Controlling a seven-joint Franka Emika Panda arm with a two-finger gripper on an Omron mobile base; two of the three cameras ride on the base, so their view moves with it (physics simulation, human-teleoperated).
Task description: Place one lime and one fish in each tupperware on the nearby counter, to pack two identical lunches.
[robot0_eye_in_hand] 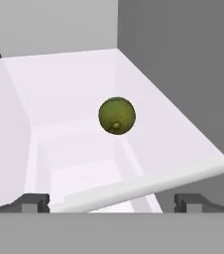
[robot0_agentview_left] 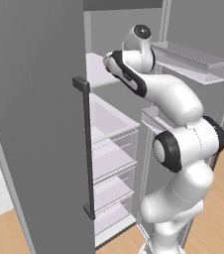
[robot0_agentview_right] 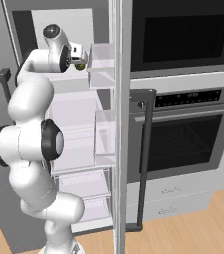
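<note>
Here the lime sits mid-shelf — fingers spread wide

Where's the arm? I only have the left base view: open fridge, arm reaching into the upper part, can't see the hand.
Observer: Hand view shows a lime on a pale fridge shelf, straight ahead of the gripper.
Operator: Jaws?
Observer: Open, wide apart, nothing between them; the lime sits beyond the shelf's front lip.
Operator: Any other view of it?
Observer: Right base view has the lime just past the hand, beside a clear door bin.
</note>
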